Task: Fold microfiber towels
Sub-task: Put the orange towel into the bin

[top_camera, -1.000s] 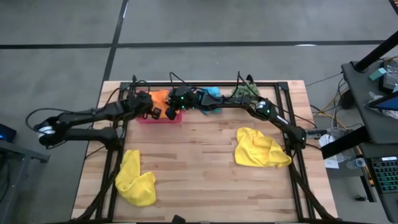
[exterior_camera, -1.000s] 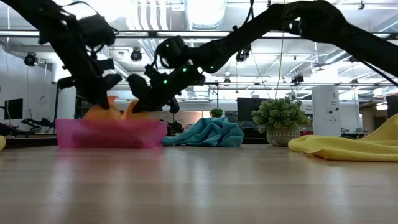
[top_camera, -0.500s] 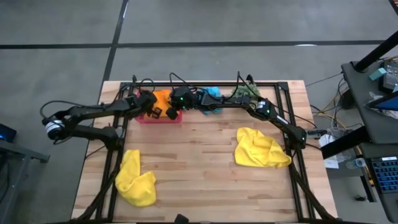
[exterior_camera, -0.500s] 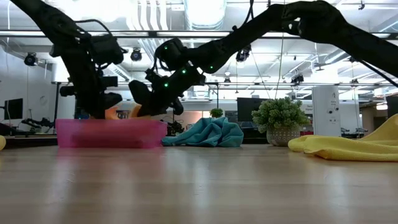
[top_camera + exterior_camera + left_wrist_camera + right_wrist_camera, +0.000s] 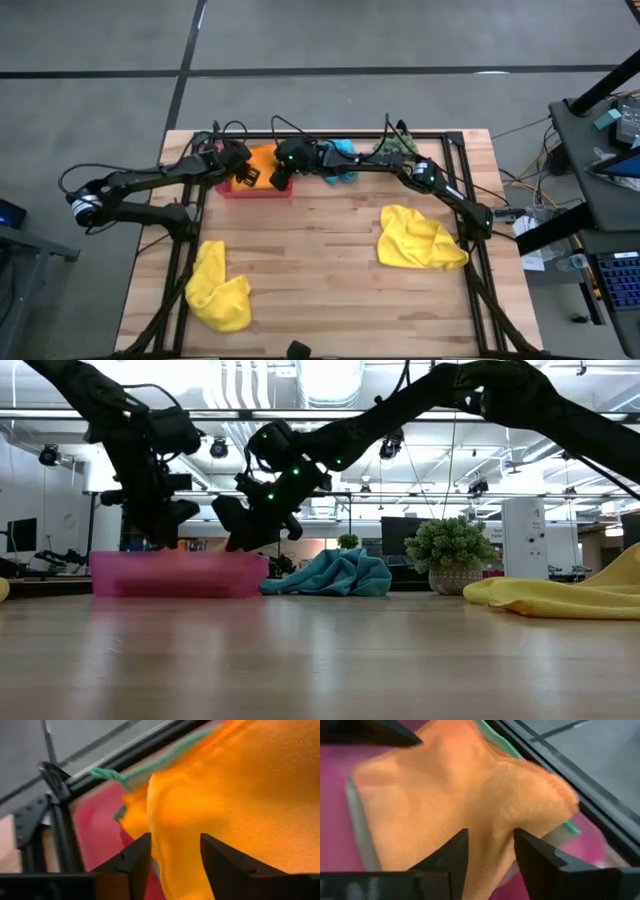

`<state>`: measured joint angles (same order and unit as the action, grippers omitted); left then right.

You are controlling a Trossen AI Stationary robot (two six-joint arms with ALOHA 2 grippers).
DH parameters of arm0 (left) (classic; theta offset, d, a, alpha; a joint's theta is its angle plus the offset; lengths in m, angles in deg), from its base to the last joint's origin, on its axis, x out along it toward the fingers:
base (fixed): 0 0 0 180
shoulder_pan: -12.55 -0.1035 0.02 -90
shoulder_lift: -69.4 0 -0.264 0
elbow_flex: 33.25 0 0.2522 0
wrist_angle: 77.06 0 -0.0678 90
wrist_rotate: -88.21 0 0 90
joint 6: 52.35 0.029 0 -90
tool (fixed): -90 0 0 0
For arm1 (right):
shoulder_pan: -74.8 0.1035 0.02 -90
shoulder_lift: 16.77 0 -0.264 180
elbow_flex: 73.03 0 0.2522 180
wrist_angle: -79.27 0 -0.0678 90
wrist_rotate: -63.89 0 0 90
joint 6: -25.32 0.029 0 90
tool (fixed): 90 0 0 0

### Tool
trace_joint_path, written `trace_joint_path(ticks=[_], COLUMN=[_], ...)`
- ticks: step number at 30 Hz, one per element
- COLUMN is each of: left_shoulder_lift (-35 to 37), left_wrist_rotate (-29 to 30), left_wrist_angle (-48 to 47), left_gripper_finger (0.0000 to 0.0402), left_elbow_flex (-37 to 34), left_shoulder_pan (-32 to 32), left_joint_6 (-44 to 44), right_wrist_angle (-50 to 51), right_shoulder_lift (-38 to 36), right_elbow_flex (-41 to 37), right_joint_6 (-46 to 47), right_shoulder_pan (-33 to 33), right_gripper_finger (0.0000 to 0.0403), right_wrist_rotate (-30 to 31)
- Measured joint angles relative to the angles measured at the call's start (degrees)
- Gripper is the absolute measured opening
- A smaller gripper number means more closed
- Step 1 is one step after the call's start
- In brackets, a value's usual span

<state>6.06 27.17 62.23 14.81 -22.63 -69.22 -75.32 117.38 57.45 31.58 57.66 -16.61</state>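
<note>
The orange towel [image 5: 261, 158] had just been released into the pink tray [image 5: 262, 189] by both parted pincers, left [image 5: 246, 178] and right [image 5: 277, 180], so that fold was judged finished.

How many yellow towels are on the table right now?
2. One crumpled yellow microfiber towel lies at the near left corner; the other yellow microfiber towel lies spread at the right side. Another could be hidden under the arms at the far edge.
</note>
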Motion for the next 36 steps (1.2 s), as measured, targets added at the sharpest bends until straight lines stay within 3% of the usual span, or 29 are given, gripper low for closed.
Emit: trace_joint_path(ticks=[4, 11, 20, 27, 31, 36], left_shoulder_lift=[1.0, 2.6, 2.6, -2.3, -7.5, -16.3], left_wrist_rotate=[1.1, -1.2, -9.2, -10.7, -10.4, -8.6], left_wrist_angle=[-1.0, -0.9, 3.8, 17.0, 21.7, 32.2], left_gripper_finger=[0.0180, 0.0182, 0.0182, 0.0156, 0.0106, 0.0039], left_elbow_flex=[1.0, 1.6, 1.2, -0.8, -1.0, -0.1], left_shoulder_pan=[0.0, 0.0, 3.4, 6.1, 5.8, 5.8], left_joint_6=[2.5, 5.2, 5.2, 9.0, 10.0, 10.3], right_wrist_angle=[6.3, 15.0, 26.3, 27.4, 24.5, 13.2], right_shoulder_lift=[-0.2, -1.1, -7.1, -17.2, -24.9, -33.7], right_elbow_flex=[2.2, 4.8, 3.0, -7.5, -18.1, -32.9], right_joint_6=[-1.0, -5.1, -10.4, -13.7, -13.9, -12.7], right_shoulder_pan=[-0.2, -0.4, -0.8, 1.0, 2.7, 5.4], right_gripper_finger=[0.0173, 0.0189, 0.0140, 0.0058, 0.0016, 0.0009], right_wrist_rotate=[1.2, 1.2, 0.2, -7.9, -8.5, -8.4])
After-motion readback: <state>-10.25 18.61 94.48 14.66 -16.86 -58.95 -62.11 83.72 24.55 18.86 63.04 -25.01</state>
